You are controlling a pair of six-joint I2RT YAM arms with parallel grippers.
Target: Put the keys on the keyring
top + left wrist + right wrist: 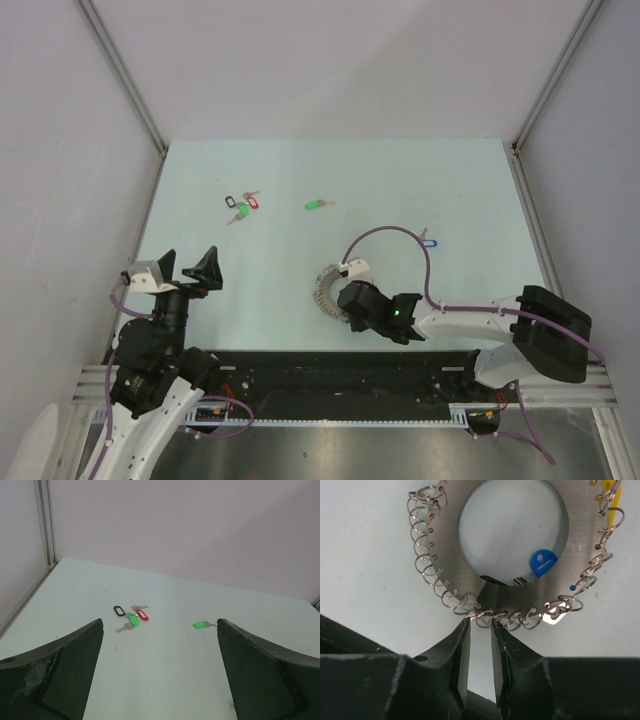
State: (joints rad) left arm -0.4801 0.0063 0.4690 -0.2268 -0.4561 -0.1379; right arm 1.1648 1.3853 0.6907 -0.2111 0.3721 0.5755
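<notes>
**Right tool (480, 626) lined up at the keyring (470, 575) rim**

Its jaws stand narrowly apart and empty, edge-on to the rim, likely to seize it. The green-tagged key (316, 205) and blue-tagged key (429, 241) lie loose on the bench (250, 300). The left tool (160, 624) hangs wide open, empty.

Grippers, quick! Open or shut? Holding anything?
Left gripper: open, holding nothing.
Right gripper: narrow gap, fingertips at the keyring's coiled edge; a grip cannot be told.

I'm seeing the pale green table (450, 190) carrying a key bunch (243, 205) and a green key (316, 205) far back, a blue key (429, 241) right, the keyring (319, 292) nearer.
</notes>
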